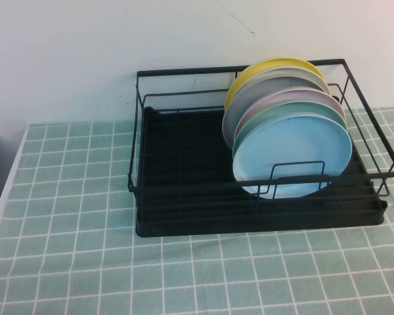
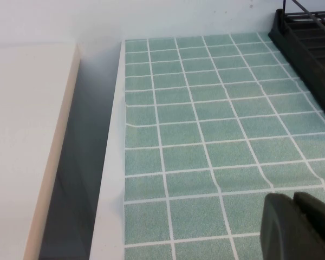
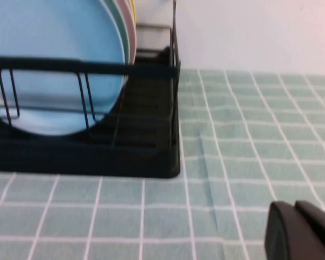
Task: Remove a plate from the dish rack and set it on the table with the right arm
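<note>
The rack (image 1: 184, 190) sits on the table (image 1: 72, 262), toward the right side and near the wall (image 1: 85, 52). Six plates stand on edge in its right half, leaning back one against the next. The blue plate (image 1: 292, 157) is the front one, nearest me, upright behind the rack's front rail and a small wire loop. Behind it come a green plate (image 1: 262, 118), a pink plate (image 1: 276, 98), a grey plate (image 1: 249, 98), a cream plate and, at the back, a yellow plate (image 1: 266, 65). The left half of the rack holds nothing.

Neither of my arms shows in the high view. My right gripper (image 3: 300, 230) shows only as a dark tip at the corner of its wrist view, well above the table, off the rack's (image 3: 97, 157) right front corner and apart from it. From there the blue plate (image 3: 54, 65) faces me through the front wires. That gripper is set closed.

My left gripper (image 2: 298, 225) likewise shows only as a dark tip, over bare table (image 2: 195, 135) near the table's left edge, with the rack's (image 2: 309, 49) left end well beyond it. It is set closed too. Beside that table edge lies a dark gap and a pale surface (image 2: 21, 135).
</note>
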